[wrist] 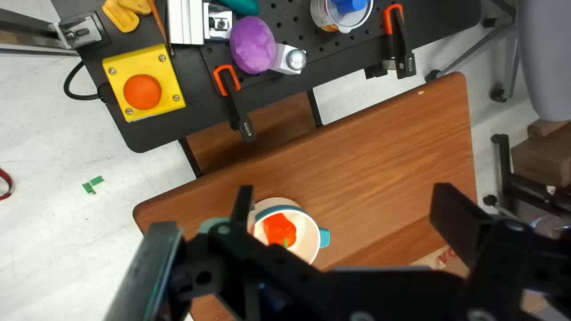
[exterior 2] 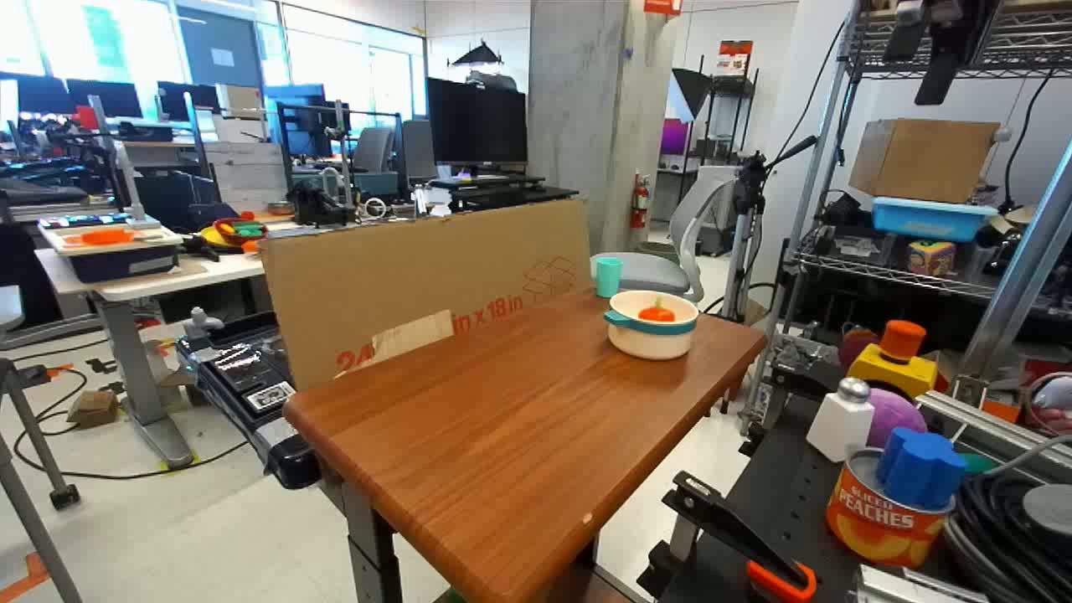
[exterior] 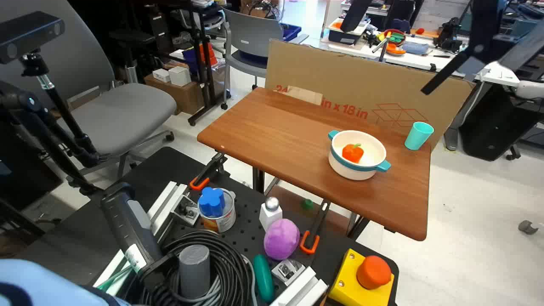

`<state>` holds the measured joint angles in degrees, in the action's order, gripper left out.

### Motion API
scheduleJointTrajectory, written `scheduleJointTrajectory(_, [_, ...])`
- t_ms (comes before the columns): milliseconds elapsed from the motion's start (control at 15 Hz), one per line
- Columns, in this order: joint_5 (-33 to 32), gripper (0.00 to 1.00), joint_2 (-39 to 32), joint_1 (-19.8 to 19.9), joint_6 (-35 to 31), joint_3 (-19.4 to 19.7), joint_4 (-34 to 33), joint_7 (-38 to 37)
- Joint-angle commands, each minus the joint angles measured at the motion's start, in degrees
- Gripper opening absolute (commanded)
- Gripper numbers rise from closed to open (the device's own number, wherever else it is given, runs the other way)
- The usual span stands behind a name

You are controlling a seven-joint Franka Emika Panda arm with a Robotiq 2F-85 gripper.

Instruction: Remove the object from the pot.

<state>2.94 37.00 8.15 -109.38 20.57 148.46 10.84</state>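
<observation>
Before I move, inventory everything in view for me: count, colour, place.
Table: 1, brown, beside bench
Pot: 1, white and teal, on table
Pepper-like object: 1, orange-red, inside pot
Cup: 1, teal, on table
Cardboard sheet: 1, brown, along table edge
Bench: 1, black, beside table
Can: 1, orange-labelled, on bench
Lobed piece: 1, blue, at can's top
Shaker: 1, white and silver, on bench
Ball: 1, purple, beside shaker
Button box: 1, yellow, on bench
Clamps: 2, black and orange, bench edge
Cable coil: 1, black, on bench
Oblong item: 1, green, on bench
Chairs: at least 2, grey, around table
Room clutter: uncounted, mixed, farther off
Tool: 1, black, overhead, jaws apart
</observation>
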Motion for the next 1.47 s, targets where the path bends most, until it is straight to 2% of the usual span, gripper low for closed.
scheduleJointTrajectory(0, [0.9,1.00,-0.4,1.6,0.1,-1.4,-0.1,0.9])
scheduleJointTrajectory(733, [0.9,1.00,-0.4,1.6,0.1,-1.4,-0.1,0.9])
scheduleJointTrajectory(933, [3.5,1.00,-4.3,0.3,-0.8,-3.1,-2.7,-3.3])
scheduleJointTrajectory(1400, [2.3,1.00,-17.7,0.2,-16.0,-9.7,-9.4,-10.9])
